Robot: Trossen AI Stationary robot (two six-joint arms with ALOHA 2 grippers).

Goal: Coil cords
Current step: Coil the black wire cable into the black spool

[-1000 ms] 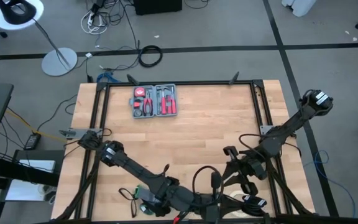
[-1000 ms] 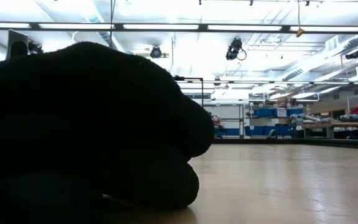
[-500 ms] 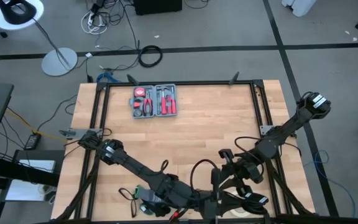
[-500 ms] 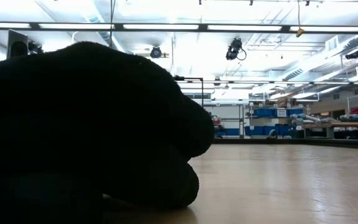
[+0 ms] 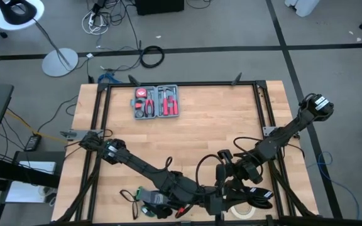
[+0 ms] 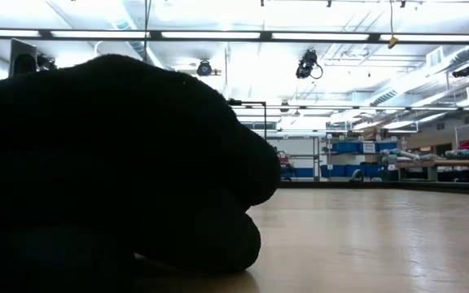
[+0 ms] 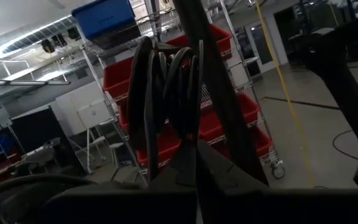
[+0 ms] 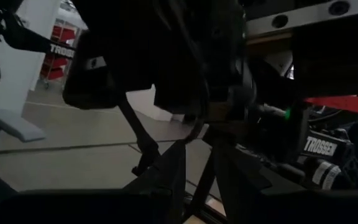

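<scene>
From the left in the high view: a lamp base (image 5: 60, 62) and a thick cable ring (image 5: 151, 57) sit on the floor beyond the far edge of the table (image 5: 193, 135). On the table near the far edge is an open tool case (image 5: 156, 102), well apart from both arms.

My left arm runs diagonally from the left rail down to the near edge. Left gripper (image 5: 209, 199) is at the near edge, jaws closed. Left wrist view shows the cord (image 7: 166, 93) bunched in several loops standing up just past the closed fingertips (image 7: 194, 163); looks pinched there, though the contact point is dark, so I'd call that likely rather than sure. A dark bar crosses right behind the loops in that view.

Right gripper (image 5: 226, 181) is just beside the left one, near the same edge, fingers partly apart. Right wrist view is mostly blocked by the other arm's dark body; a thin strand (image 8: 135, 134) hangs near its fingers (image 8: 169, 171), but I cannot tell if they grip it.

Loose black loops (image 5: 206, 171) arc over the table between the two wrists. A pale tape roll (image 5: 242, 212) lies at the near edge under the right arm.

Low view is half blocked by a black glove-like mass (image 6: 112, 163) right in front of the lens.
</scene>
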